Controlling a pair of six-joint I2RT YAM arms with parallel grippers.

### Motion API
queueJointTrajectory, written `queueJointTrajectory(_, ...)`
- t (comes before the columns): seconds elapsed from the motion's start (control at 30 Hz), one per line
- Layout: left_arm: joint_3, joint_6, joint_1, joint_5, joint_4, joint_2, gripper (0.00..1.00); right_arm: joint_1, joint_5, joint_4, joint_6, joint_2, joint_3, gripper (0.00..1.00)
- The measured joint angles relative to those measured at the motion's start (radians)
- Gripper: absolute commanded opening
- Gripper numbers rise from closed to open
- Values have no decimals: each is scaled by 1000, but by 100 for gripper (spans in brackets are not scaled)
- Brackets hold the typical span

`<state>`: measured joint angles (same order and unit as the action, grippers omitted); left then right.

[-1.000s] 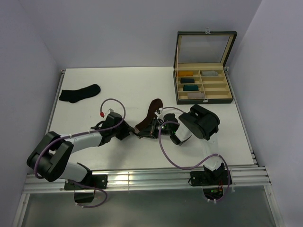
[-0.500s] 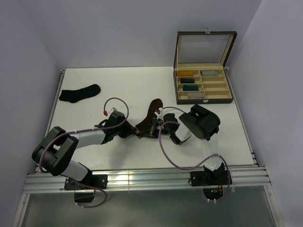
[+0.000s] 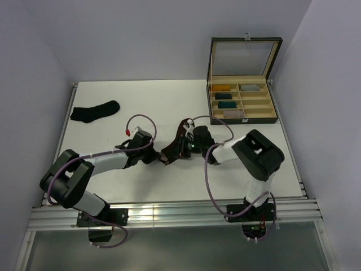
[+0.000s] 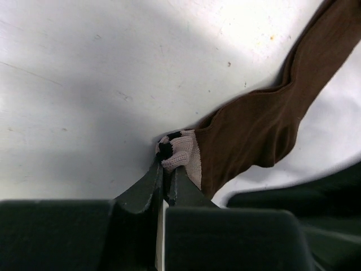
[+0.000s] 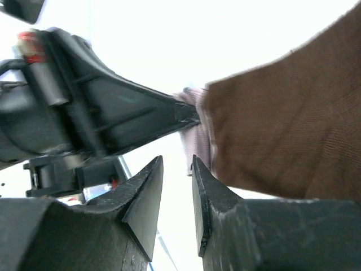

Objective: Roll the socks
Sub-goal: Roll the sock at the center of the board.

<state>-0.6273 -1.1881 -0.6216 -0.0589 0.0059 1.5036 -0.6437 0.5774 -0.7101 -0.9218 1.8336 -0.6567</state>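
The dark brown sock [image 3: 179, 136] lies mid-table, its pale-striped cuff end toward the near left. My left gripper [image 3: 163, 158] is shut on that cuff; the left wrist view shows the pale cuff [image 4: 179, 153] pinched between the fingertips and the brown fabric [image 4: 265, 113] trailing to the upper right. My right gripper [image 3: 180, 149] sits right next to the sock, its jaws a little apart with nothing between them [image 5: 176, 161]; the brown sock [image 5: 282, 130] lies beside its right finger. The plain black sock [image 3: 95, 111] lies flat at the far left of the table.
An open compartment box [image 3: 243, 119] with its lid up stands at the back right and holds mustard, teal and grey rolled bundles. My left gripper's body [image 5: 107, 113] fills the right wrist view's left side. The table's [image 3: 152, 101] front rail runs along the near edge.
My right arm has unfolded: its elbow swung right and its wrist shifted toward the back beside the sock. My left gripper has closed on the cuff.
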Motion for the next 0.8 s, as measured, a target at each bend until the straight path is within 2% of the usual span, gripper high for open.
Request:
queueJointTrajectory(0.13, -21, 22, -1, -30, -45, 0, 0, 0, -74, 183, 129, -120, -66, 33)
queueJointTrajectory(0.23, -29, 30, -2, -45, -63, 0, 0, 2, -139, 276, 193, -132, -128, 31)
queueJointTrajectory(0.57, -30, 51, -2, -73, -96, -16, 0, 33, -275, 486, 326, 27, -279, 30)
queueJointTrajectory(0.8, -30, 72, -2, -95, -122, -42, 0, 35, -270, 573, 410, 143, -459, 31)
